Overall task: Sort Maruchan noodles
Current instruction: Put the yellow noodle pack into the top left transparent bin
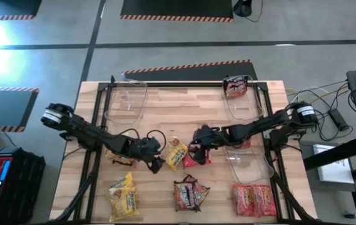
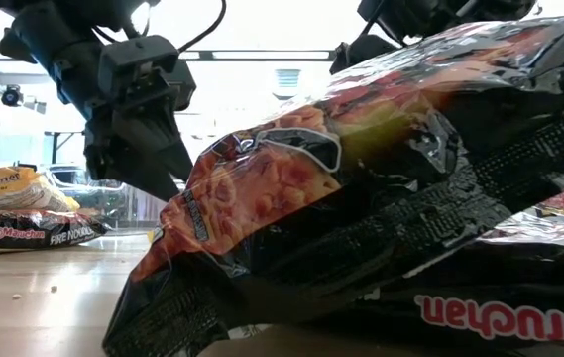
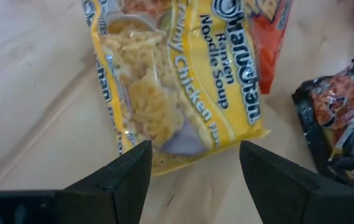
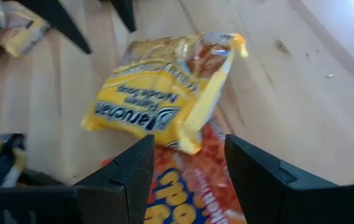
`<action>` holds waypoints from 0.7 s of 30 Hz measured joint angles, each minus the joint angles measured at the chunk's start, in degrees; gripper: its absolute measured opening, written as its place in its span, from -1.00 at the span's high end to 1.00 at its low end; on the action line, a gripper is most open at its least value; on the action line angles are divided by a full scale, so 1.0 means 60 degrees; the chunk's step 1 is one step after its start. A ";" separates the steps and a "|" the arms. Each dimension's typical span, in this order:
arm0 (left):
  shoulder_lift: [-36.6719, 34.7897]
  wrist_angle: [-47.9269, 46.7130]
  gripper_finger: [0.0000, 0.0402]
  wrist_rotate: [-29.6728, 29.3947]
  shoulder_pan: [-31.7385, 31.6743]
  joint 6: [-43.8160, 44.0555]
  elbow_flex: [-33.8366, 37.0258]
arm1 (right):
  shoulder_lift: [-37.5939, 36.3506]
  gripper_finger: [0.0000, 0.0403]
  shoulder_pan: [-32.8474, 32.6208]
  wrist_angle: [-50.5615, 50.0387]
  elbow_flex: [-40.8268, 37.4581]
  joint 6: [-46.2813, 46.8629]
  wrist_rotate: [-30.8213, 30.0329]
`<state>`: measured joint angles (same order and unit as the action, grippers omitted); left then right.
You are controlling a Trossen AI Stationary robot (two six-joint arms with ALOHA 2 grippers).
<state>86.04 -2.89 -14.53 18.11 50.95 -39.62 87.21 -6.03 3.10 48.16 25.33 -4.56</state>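
Observation:
A yellow Maruchan packet (image 1: 176, 154) lies flat mid-table, one end resting on a red-orange packet (image 4: 195, 193). My left gripper (image 3: 192, 149) is open above the yellow packet (image 3: 177, 81), with a finger on either side of its near end. My right gripper (image 4: 186, 140) is open over the red-orange packet, just short of the yellow packet (image 4: 164, 93). In the high view the left gripper (image 1: 154, 159) and the right gripper (image 1: 198, 147) face each other across these two packets. The left gripper touches nothing, but I cannot tell whether the right gripper touches anything.
Along the near edge lie a yellow pile (image 1: 122, 195), a dark pile (image 1: 190, 194) and a red pile (image 1: 253, 199). The dark pile fills the low view (image 2: 381, 198). Clear bins stand far left (image 1: 127, 100), far right (image 1: 243, 103) holding a packet (image 1: 235, 87), and right (image 1: 249, 159).

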 joint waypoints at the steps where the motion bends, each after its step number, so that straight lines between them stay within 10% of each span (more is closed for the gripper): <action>1: 0.0054 0.0103 -0.12 -0.0062 0.0000 -0.0054 0.0000 | 0.0019 0.09 0.0061 0.0031 0.0000 -0.0109 -0.0004; 21: 0.1795 0.0627 -0.12 -0.0753 0.0000 -0.0315 -0.0033 | 0.0181 0.02 0.1423 0.0263 0.0032 0.0280 0.2087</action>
<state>96.81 0.87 -19.05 18.11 49.06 -39.81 88.29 2.50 4.68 48.35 27.01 7.97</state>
